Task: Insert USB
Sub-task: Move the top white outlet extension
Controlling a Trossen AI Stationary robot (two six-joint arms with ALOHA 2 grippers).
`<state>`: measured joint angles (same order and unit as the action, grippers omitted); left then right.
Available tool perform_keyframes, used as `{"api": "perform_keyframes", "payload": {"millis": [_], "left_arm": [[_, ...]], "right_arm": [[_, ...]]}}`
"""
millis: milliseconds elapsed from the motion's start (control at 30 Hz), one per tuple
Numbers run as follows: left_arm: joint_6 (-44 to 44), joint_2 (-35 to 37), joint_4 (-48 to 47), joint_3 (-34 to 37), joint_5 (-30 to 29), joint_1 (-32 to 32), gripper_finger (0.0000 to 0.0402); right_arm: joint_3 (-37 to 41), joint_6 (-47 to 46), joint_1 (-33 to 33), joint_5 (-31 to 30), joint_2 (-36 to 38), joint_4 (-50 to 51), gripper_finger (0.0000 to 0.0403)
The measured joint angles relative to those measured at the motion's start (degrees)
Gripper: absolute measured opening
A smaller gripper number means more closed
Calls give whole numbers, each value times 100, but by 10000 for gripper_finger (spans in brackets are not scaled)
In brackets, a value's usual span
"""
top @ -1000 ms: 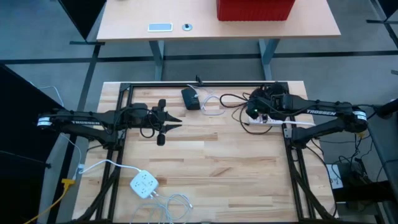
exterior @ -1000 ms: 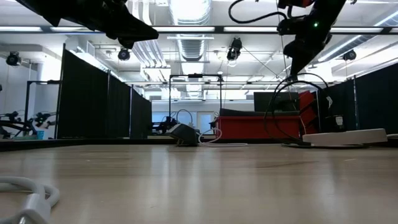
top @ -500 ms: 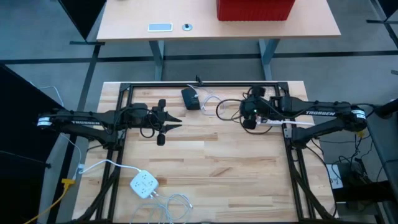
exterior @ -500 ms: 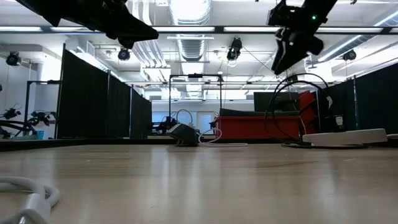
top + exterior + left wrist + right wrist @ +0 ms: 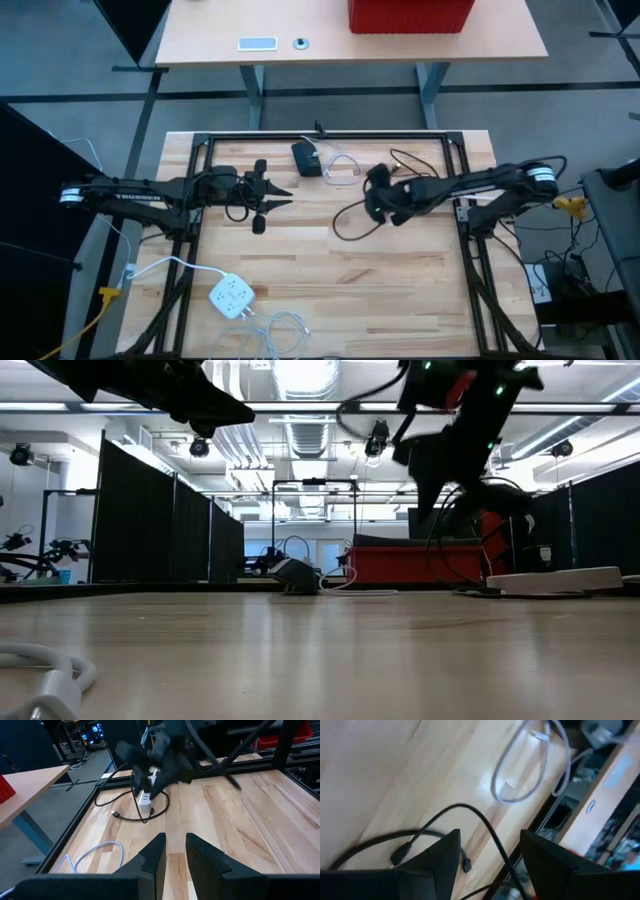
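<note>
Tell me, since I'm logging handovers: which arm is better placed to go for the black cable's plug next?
Right. The right gripper hangs over the black cable, jaws open, plug just ahead. The left gripper waits off to the left, away from the cable.

Wooden table — black cable, white power strip.

the right gripper has swung toward the table's middle, leaving the black cable where it lay.

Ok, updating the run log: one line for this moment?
left tool open, waiting table-left | right tool open, mid-table | black cable passing through its gap
</note>
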<state>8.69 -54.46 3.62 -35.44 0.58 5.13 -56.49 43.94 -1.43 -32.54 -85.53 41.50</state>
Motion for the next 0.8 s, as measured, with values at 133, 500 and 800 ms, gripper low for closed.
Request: {"api": "perform_keyframes", "payload": {"millis": [133, 500, 800], "left_arm": [[0, 0, 3, 0, 0, 0, 64], [0, 0, -26, 0, 0, 0, 64], [-20, 0, -35, 0, 0, 0, 64]], "right_arm": [[-4, 260, 6, -438, -500, -394, 190], [-13, -113, -370, -2339, -443, -1632, 185], [-15, -915, -719, 27, 1125, -991, 168]]}}
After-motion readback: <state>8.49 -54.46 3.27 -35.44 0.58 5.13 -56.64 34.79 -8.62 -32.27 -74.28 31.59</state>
